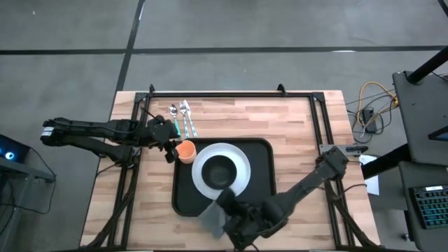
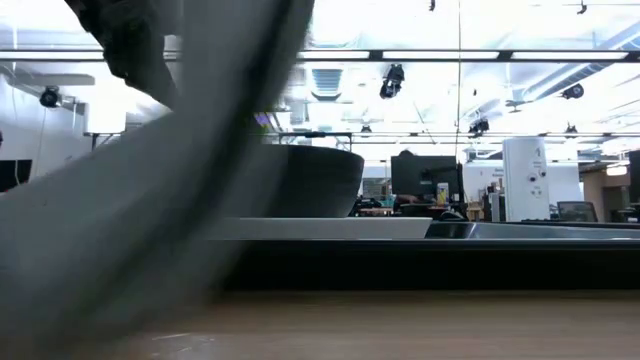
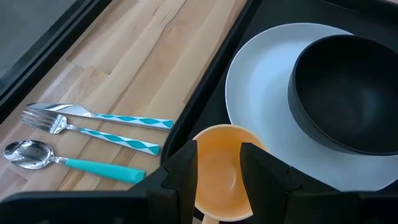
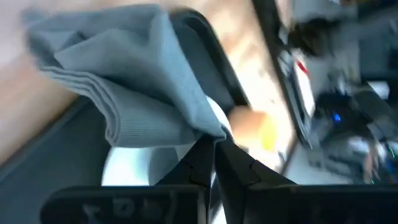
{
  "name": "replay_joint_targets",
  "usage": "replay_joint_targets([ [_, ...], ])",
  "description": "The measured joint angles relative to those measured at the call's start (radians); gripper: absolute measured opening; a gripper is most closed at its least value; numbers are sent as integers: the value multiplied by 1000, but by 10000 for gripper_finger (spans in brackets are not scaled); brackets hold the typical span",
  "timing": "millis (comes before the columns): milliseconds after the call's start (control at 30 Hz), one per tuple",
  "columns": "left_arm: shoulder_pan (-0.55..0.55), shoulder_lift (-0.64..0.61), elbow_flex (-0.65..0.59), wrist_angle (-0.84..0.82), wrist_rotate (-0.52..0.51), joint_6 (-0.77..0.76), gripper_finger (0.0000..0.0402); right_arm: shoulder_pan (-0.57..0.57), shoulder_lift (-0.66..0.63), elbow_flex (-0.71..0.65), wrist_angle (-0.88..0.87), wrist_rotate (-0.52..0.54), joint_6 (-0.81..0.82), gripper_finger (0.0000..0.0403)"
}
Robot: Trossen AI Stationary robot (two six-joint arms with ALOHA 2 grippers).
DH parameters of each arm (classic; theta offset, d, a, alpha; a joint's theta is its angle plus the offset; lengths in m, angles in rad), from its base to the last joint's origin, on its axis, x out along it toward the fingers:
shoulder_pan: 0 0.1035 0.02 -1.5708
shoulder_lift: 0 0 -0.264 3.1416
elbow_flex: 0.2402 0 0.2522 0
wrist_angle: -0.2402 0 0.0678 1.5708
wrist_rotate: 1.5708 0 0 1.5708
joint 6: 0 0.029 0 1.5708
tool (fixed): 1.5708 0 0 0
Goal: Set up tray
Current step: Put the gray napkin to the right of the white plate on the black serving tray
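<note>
- Grey napkin (image 4: 130, 81) hangs pinched by 1 corner in the closed jaws of the right gripper (image 4: 210, 163), over the near edge of the tray (image 1: 262, 199); it could swing, unfold, or drape onto the plate (image 1: 238, 168) if lowered carelessly.
- Orange cup (image 3: 217, 171) stands unheld below the left gripper (image 3: 219, 163) at the tray's left rim; if bumped, it could tip, or knock the plate just beside it.
- Black tray lies mid-worktop (image 1: 294, 115), carrying the plate and a dark bowl (image 1: 219, 170).
- Tray lies just right of the left jaws and just beyond the right jaws.
- 3 pieces of cutlery (image 1: 180, 119) wait beyond the tray's far left corner.
</note>
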Motion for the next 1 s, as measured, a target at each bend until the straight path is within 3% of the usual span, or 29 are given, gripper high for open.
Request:
replay_joint_targets([
  [100,0,0,-6,0,0,0,102,22,-38,0,-76,83,79,8],
  [400,0,0,-16,1,0,0,102,77,-128,0,-204,192,234,8],
  [867,0,0,-16,1,-1,0,102,100,-139,-1,-297,185,316,8],
  [1000,0,0,-23,0,-1,0,102,130,-139,-24,-388,184,429,8],
])
